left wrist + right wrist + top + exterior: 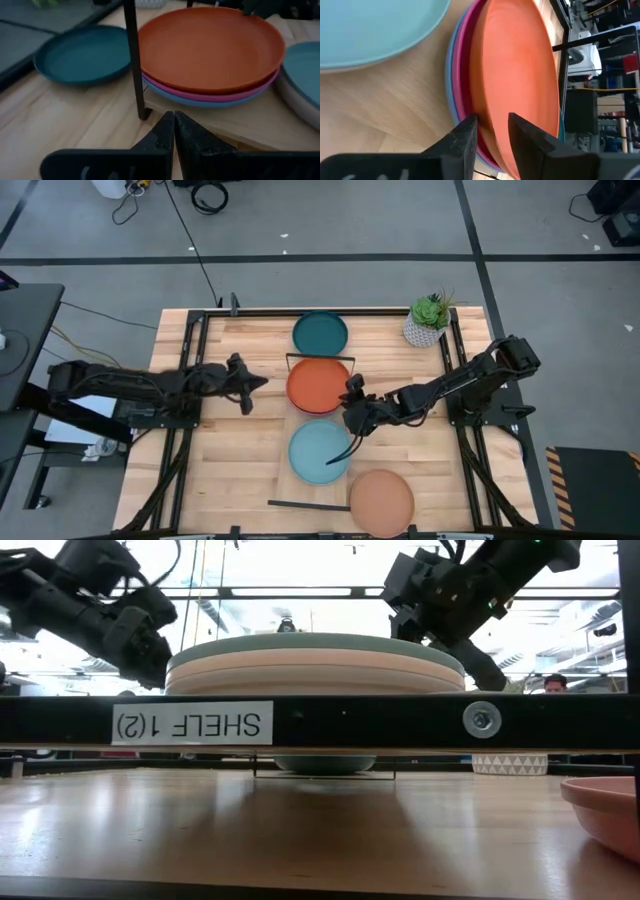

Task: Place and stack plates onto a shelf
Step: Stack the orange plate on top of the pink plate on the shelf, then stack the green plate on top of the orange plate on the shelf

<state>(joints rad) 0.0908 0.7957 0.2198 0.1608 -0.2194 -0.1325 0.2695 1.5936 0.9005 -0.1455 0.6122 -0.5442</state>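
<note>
Grey flooring surrounds the wooden table [240,470], on which the shelf [290,442] is laid. An orange plate [318,385] tops a magenta and blue stack at the shelf's far end, beside a light blue plate [319,451] on another stack. A dark teal plate [320,334] and a terracotta plate [381,501] are seen off the shelf. The right gripper [353,404] is held at the orange plate's rim, jaws slightly parted. The left gripper [250,383] is held nearby, jaws closed on nothing. A potted plant [429,319] is seen at the corner.
</note>
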